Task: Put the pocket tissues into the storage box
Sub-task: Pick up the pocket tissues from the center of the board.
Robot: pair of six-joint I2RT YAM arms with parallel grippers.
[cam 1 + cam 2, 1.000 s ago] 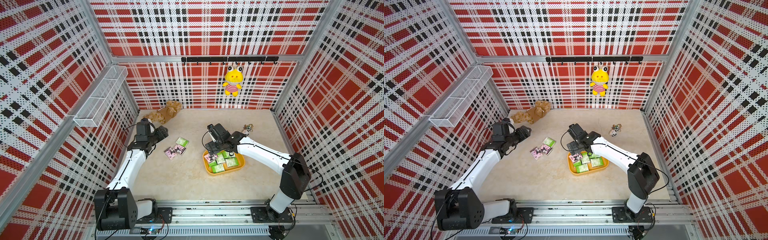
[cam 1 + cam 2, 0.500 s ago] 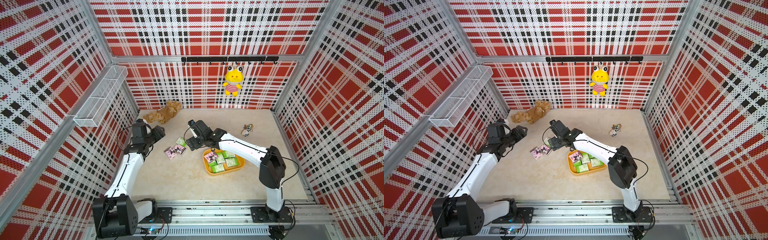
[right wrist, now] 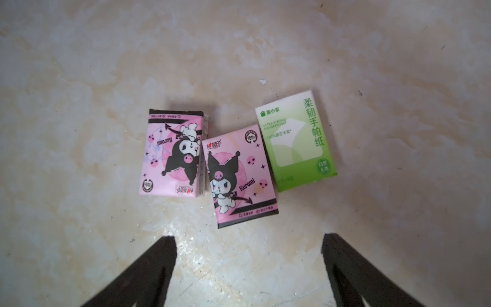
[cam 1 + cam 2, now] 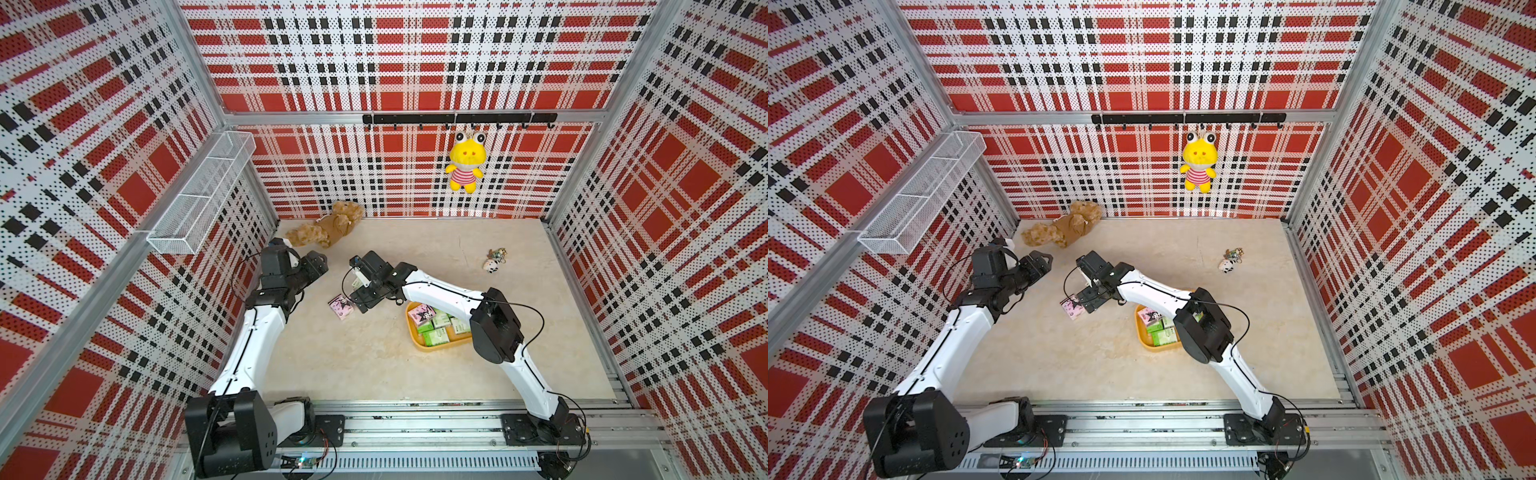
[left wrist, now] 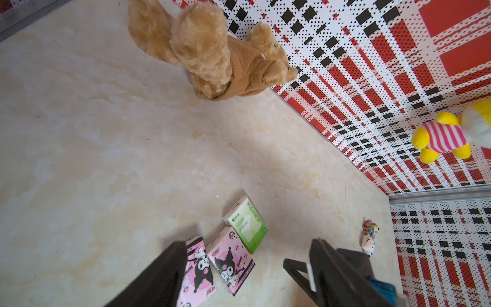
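Left gripper [image 4: 318, 266] hangs over the far left part of the surface [image 4: 353, 365], close to the left edge, its jaws standing well apart with nothing between them. High on the wall beside it is a long white wire basket [image 4: 199, 195], and a brown plush toy [image 4: 328, 228] lies in the far left corner, just beyond the gripper.

A little to the right, left of the surface's middle, three of the pocket tissues lie flat and loose in a ragged row: a first pink pack [image 3: 172, 154], a second pink pack [image 3: 240, 175] and a green pack [image 3: 295, 141]. Each is touching or just beside the next, the green one at the end nearer the far edge. Directly above this row hovers the right gripper [image 3: 248, 238], jaws spread wide and holding nothing. In the right wrist view its fingers [image 3: 151, 271] frame bare surface just beside the second pink pack, and the tips are clear of the surface.

Further right, about the middle of the surface, sits the storage box [image 4: 430, 348], apart from the loose row. A boxed pink pack [image 4: 422, 313] lies at its far left end with several boxed green packs [image 4: 436, 336] alongside. The right arm's elbow [image 4: 496, 328] covers the box's right end, so the count cannot be made. On the back wall a yellow plush frog [image 4: 465, 162] hangs from a black hook rail [image 4: 457, 118]. Near the right edge, toward the far side, lies a small keychain toy [image 4: 492, 266], apart from everything else.
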